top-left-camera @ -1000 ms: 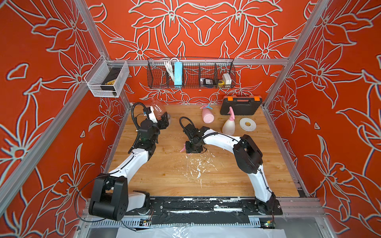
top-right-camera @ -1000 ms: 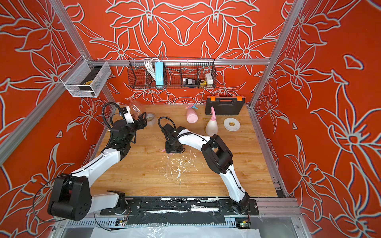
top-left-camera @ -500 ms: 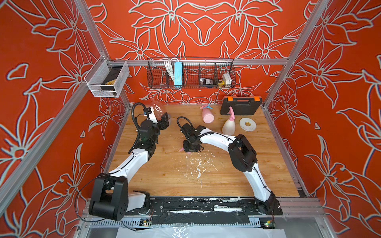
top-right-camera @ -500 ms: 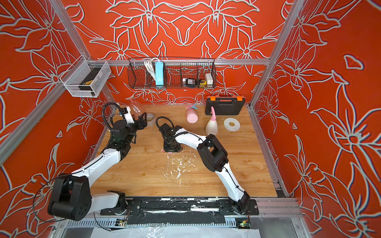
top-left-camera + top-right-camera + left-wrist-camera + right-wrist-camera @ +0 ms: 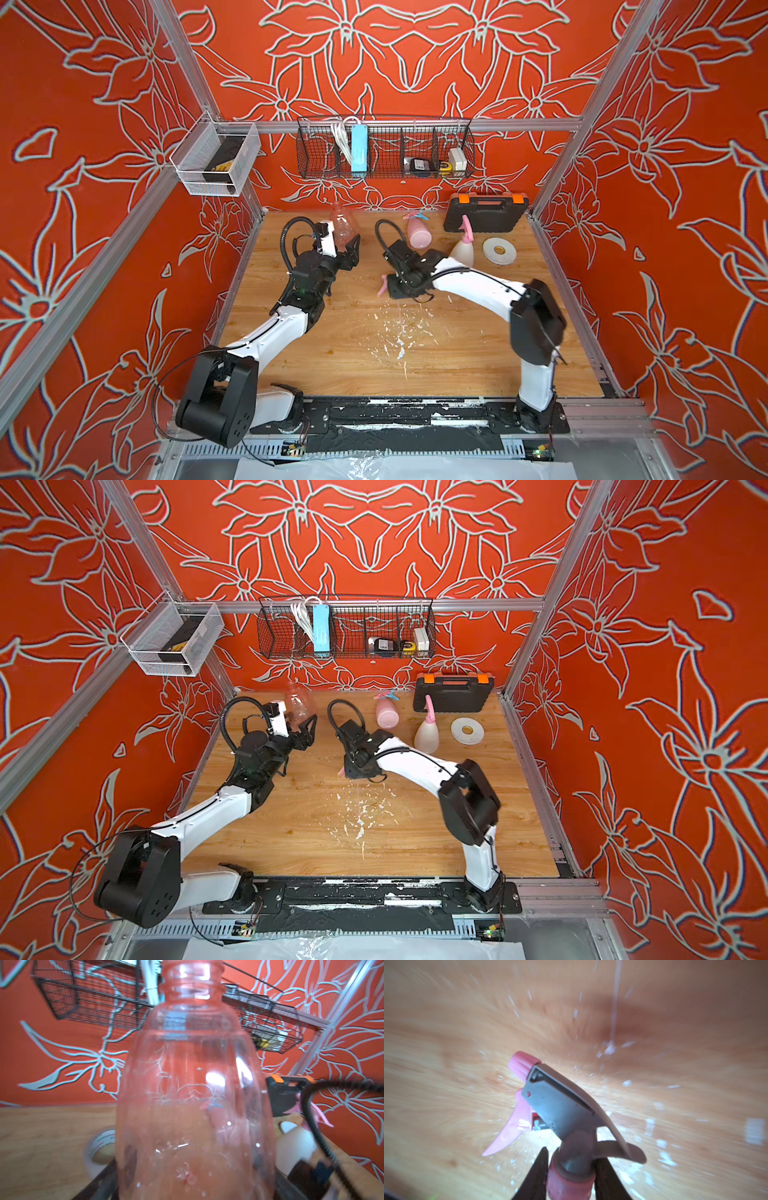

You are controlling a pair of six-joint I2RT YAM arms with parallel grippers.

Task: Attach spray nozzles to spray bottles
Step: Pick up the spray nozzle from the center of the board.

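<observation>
The translucent orange spray bottle (image 5: 193,1095) is upright and off the table at the back left, neck up and without a nozzle; my left gripper (image 5: 343,246) is shut on its lower body (image 5: 299,704). My right gripper (image 5: 571,1155) is shut on the pink collar of the pink-and-grey spray nozzle (image 5: 560,1105), low over the table's middle; only the nozzle's pink trigger (image 5: 381,287) pokes out in a top view. At the back are the pink bottle (image 5: 419,237) with a pink-and-blue nozzle and the cream-white bottle (image 5: 462,251) with a pink nozzle.
A black-and-orange tool case (image 5: 484,212) sits at the back right, with a white tape roll (image 5: 498,250) in front of it. Another tape roll (image 5: 97,1151) lies behind the held bottle. White flecks (image 5: 399,332) dot the wooden table. A wire basket (image 5: 384,149) hangs on the back wall.
The right gripper's jaws have narrowed onto the pink-and-grey nozzle and the arm has shifted slightly right and back. The left arm and its bottle have moved right.
</observation>
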